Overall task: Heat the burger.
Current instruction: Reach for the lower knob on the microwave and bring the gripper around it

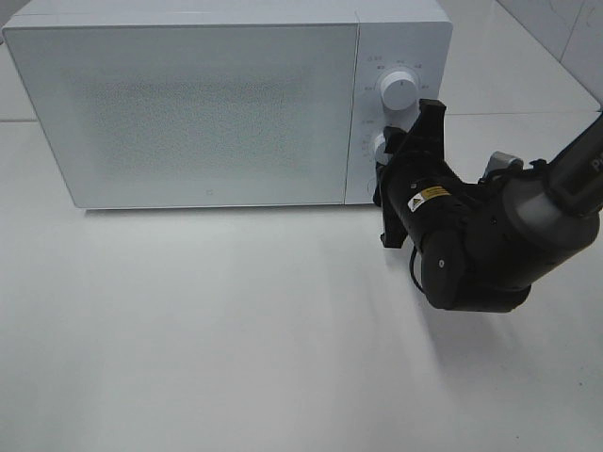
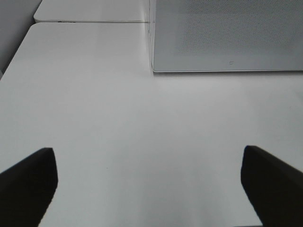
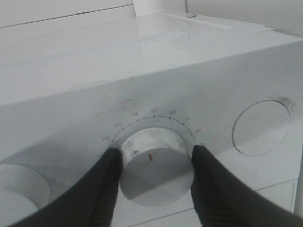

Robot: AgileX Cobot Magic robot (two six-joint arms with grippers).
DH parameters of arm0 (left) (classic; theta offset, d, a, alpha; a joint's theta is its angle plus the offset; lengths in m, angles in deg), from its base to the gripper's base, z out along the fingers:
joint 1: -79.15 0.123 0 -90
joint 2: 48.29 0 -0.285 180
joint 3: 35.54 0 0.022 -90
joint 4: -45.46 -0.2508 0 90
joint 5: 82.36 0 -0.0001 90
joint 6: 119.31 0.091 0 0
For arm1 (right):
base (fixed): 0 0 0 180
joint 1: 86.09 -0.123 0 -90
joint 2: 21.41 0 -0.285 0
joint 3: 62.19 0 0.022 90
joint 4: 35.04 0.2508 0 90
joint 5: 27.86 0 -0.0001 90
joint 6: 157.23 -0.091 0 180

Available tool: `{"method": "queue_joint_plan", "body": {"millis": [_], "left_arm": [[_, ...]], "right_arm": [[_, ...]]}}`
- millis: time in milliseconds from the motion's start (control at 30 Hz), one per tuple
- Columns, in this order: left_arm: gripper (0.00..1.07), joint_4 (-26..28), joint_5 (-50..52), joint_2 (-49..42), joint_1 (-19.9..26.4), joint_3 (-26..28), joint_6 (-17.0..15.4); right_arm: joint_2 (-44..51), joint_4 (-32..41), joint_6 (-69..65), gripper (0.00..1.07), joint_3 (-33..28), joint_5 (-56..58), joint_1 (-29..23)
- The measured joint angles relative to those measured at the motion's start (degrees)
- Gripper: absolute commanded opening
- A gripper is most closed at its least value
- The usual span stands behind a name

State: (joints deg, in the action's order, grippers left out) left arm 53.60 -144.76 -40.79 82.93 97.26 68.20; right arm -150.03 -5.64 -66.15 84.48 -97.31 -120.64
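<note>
The burger is out of view; the white microwave stands at the back of the table with its door closed. My right gripper reaches in from the right to the control panel. It is shut on the lower knob, a white dial with a small red mark, with one dark finger pressed on each side. The lower knob is mostly hidden behind the gripper in the exterior view. My left gripper shows only in the left wrist view, open and empty above bare table in front of the microwave's left corner.
The upper knob sits free above the gripped one. The white table stretches in front of the microwave. A second white table lies beyond a seam in the left wrist view.
</note>
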Motion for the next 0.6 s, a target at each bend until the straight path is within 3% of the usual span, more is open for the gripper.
{"method": "queue_joint_plan", "body": {"millis": [333,600], "left_arm": [[0.98,0.0,0.0,0.0,0.0,0.0,0.0],[0.98,0.0,0.0,0.0,0.0,0.0,0.0]], "right_arm": [[0.0,2.12,1.89,0.4,0.29,0.0,-0.46],[0.0,2.06,4.13,0.49,0.06,0.0,-0.52]]}}
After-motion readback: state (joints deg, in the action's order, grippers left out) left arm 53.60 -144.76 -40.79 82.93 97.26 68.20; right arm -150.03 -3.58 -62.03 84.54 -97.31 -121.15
